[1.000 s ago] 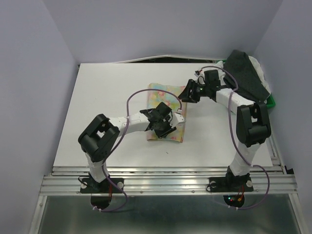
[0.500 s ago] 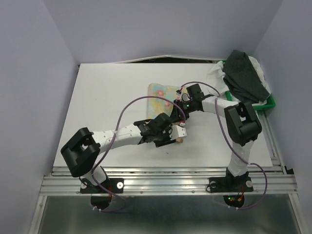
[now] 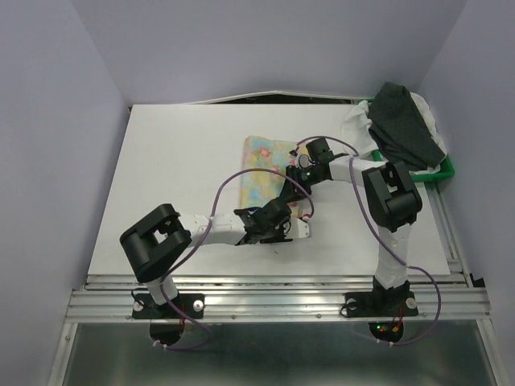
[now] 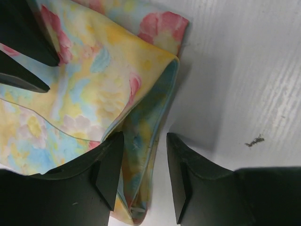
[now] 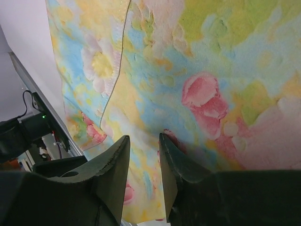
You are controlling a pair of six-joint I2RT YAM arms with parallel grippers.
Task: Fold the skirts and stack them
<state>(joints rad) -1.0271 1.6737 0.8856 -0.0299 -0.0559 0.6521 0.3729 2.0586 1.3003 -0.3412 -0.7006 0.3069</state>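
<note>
floral skirt [image 3: 259,159], near edge hidden beneath left claw [image 3: 279,227]

Top view looks down from behind; both wrist views (very close) share the floral skirt [image 4: 84,94].

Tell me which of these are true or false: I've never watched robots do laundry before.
1. The floral skirt lies on the white table. True.
2. The dark skirt lies flat beside the floral one in the middle of the table. False: it is heaped over the white skirt at the green tray, at the table's far right corner.
3. The left gripper and the right gripper are both down at the floral skirt. True.
4. The left gripper's jaws are pressed tightly together. False: there is a clear gap between them, with the skirt's folded edge lying in it.
</note>
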